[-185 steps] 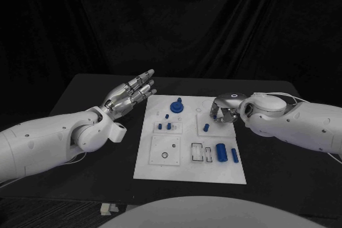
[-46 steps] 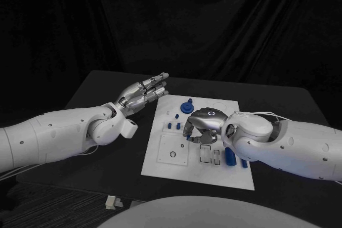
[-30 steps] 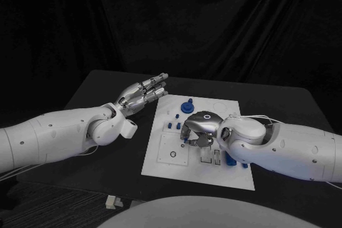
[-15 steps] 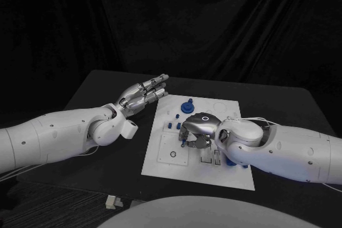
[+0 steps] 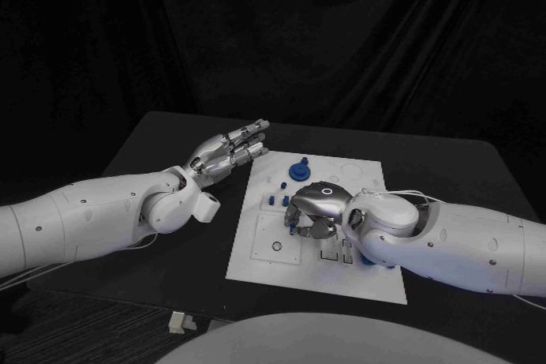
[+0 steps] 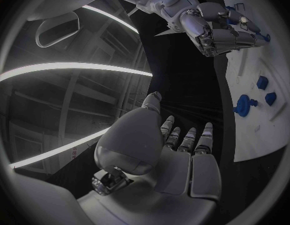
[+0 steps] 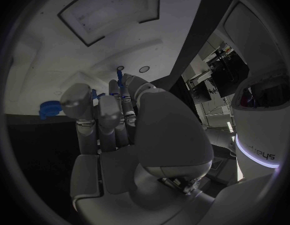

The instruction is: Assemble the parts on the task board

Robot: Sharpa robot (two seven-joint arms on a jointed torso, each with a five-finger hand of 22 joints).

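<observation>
The white task board (image 5: 256,265) is lying in the middle of the black desk (image 5: 148,151), its long sides running from the near edge toward the far edge. The right hand (image 5: 316,214) is hanging over the middle of the board with its fingers curled downward; whether it is gripping a part or only closing on air cannot be told, since the hand itself is hiding whatever sits beneath it. The left hand (image 5: 229,149) is hovering above the desk just beside the board's far left corner, fingers stretched out straight and slightly apart, holding nothing. A round blue part with a peg (image 5: 298,170) is standing near the board's far edge, and two small blue parts (image 5: 277,199) are sitting just left of the right hand. A long blue part (image 5: 368,259) is peeking out beside the right forearm near the board's right edge.
</observation>
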